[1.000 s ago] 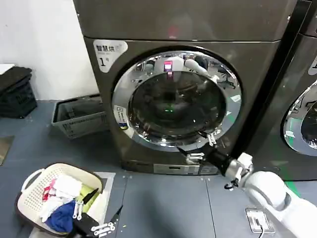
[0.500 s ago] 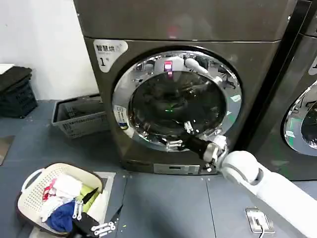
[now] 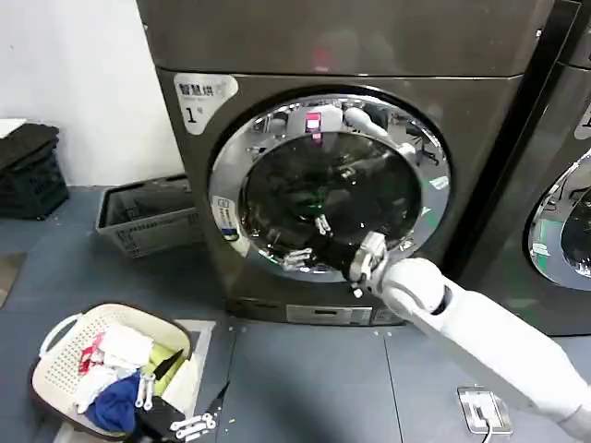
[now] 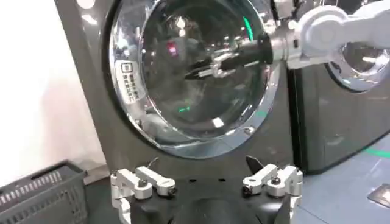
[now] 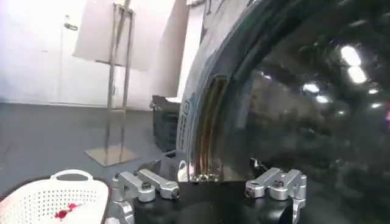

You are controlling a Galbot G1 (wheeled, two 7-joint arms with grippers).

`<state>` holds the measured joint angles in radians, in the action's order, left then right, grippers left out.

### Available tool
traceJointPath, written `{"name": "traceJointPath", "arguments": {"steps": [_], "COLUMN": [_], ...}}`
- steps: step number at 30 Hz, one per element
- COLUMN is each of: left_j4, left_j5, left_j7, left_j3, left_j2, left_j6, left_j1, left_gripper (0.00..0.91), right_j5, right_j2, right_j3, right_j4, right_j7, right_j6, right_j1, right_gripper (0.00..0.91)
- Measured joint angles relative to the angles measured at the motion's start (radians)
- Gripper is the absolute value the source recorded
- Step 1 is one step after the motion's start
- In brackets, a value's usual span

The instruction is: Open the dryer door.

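Note:
The dryer (image 3: 480, 111) is a dark bronze-grey machine with a white "1" sticker (image 3: 199, 100). The dryer door (image 3: 227, 175), a chrome ring around dark glass, looks shut flat against the front. My right gripper (image 3: 307, 240) is open in front of the lower left of the glass, its arm reaching in from the lower right. In the right wrist view the right gripper (image 5: 210, 185) has the door's chrome ring (image 5: 204, 134) close ahead, between its spread fingers. My left gripper (image 3: 171, 411) hangs open and empty low at the left, seen as the left gripper (image 4: 207, 182) facing the door (image 4: 183, 61).
A white laundry basket (image 3: 55, 346) with clothes sits on the floor at the lower left. A grey crate (image 3: 148, 217) stands beside the dryer, black crates (image 3: 28, 171) farther left. A second dark machine (image 3: 563, 185) stands at the right. A metal floor plate (image 3: 485, 408) lies at the lower right.
My right arm has swung left and upward, carrying the open gripper from the door's lower right rim across to the lower left of the glass. The left gripper has stayed put.

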<state>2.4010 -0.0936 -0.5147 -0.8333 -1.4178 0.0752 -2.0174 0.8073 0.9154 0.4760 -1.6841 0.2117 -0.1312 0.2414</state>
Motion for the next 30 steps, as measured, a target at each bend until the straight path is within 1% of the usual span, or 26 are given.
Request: {"name": "traceJointPath", "arguments": {"steps": [30], "left_j4": [-0.001], "left_j5": [0.004], "left_j7": [0.0], "left_j3": [0.002], "left_j2": [-0.01], "left_j6": [0.002], "left_j1": [0.0], "left_gripper": [0.907], "right_j5": [0.003], "right_j2": [0.151], "right_j3": [0.073], "right_j4": [0.131], "right_j7": [0.036], "right_j6": [0.004], "right_j1": [-0.09], "right_gripper": [0.907]}}
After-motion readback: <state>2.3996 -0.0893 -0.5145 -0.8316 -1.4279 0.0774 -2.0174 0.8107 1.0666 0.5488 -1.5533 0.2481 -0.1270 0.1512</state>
